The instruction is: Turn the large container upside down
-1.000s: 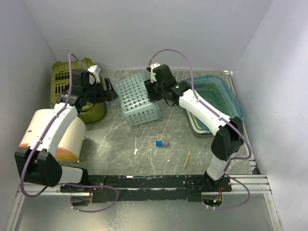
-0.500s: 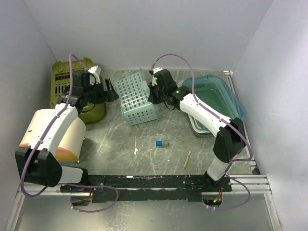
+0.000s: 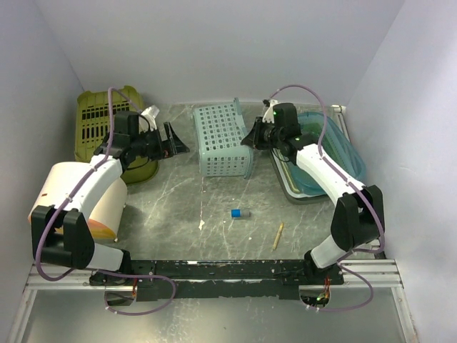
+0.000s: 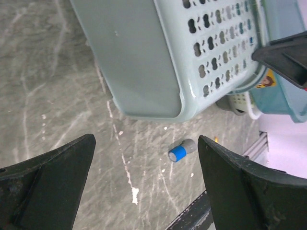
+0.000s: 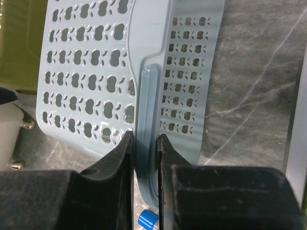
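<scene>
Halfway through the flip, by the look of things: pale blue perforated basket (image 3: 223,139) up on its side in the middle of the bench (image 3: 164,207), solid base toward the left, mouth toward the right. Keep the right fingers (image 5: 112,163) pinched tight on the rim rib and roll the wrist on over, lowering the mouth flat rather than dropping. Watch for slip on so narrow a pinch, and steer clear of the teal tub (image 3: 335,143) behind. Leave the left fingers (image 4: 240,187) spread wide and empty, near the base yet apart, ready to steady. Compared with half a second ago: basket swung from a skewed slant to square, carried rightward with the right fingers, farther from the left fingers; small blue-capped cylinder (image 3: 235,213) unmoved.
</scene>
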{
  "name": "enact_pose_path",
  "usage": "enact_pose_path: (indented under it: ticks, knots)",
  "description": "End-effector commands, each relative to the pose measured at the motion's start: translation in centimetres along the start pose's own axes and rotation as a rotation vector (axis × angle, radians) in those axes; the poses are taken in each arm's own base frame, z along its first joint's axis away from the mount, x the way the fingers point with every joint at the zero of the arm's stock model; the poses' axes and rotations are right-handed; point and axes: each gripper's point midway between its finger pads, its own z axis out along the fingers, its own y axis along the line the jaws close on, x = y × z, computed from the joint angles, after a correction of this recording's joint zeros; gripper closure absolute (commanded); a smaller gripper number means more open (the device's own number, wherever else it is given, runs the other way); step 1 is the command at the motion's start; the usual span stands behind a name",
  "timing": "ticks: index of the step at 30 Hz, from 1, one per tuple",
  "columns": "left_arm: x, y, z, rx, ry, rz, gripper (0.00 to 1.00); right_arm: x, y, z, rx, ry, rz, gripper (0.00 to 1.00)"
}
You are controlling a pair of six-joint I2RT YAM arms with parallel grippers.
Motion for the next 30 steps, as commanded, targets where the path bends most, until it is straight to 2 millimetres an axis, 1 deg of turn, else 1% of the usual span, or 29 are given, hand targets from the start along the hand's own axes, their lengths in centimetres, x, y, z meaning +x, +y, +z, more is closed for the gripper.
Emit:
enact_pose_path:
  ticks: [1, 3, 6, 9, 15, 16, 18, 22, 24, 28, 30]
  knots:
    - [-0.4, -3.2, -0.3, 0.168, -0.025, -0.005, 0.02, -0.5, 0.3, -0.4, -0.111, -0.021, 0.074, 1.00]
    - [0.0, -3.6, -0.1, 0.207, -0.027, -0.022, 0.03, -0.4, -0.1, -0.3, -0.131, -0.016, 0.101, 1.00]
    - [0.3, -4.6, 0.0, 0.257, -0.060, -0.019, 0.02, -0.1, -0.5, -0.1, -0.152, -0.006, 0.120, 1.00]
    - [0.6, -6.3, 0.3, 0.307, -0.058, 0.030, 0.01, 0.2, -0.9, 0.1, -0.166, 0.005, 0.137, 1.00]
    - [1.5, -9.3, 1.8, 0.327, -0.004, 0.146, 0.02, 0.4, -0.9, -0.2, -0.208, -0.006, 0.180, 1.00]
    - [1.8, -10.1, 1.9, 0.338, 0.002, 0.169, 0.02, 0.5, -1.0, -0.3, -0.211, -0.008, 0.191, 1.00]
    - [1.8, -10.9, 2.1, 0.338, -0.005, 0.192, 0.02, 0.5, -1.5, -0.4, -0.211, -0.011, 0.211, 1.00]
    - [1.0, -11.8, 1.8, 0.349, -0.026, 0.207, 0.02, 0.8, -2.7, -0.5, -0.211, -0.014, 0.255, 1.00]
    - [0.4, -12.3, 1.4, 0.348, -0.037, 0.221, 0.02, 1.0, -3.1, -0.5, -0.205, -0.012, 0.269, 1.00]
    - [-1.2, -13.1, 0.1, 0.320, -0.082, 0.258, 0.01, 1.5, -3.6, 0.0, -0.185, -0.009, 0.304, 1.00]
    - [-2.1, -13.5, -0.8, 0.307, -0.114, 0.256, 0.01, 1.6, -4.3, 0.3, -0.158, -0.025, 0.349, 1.00]
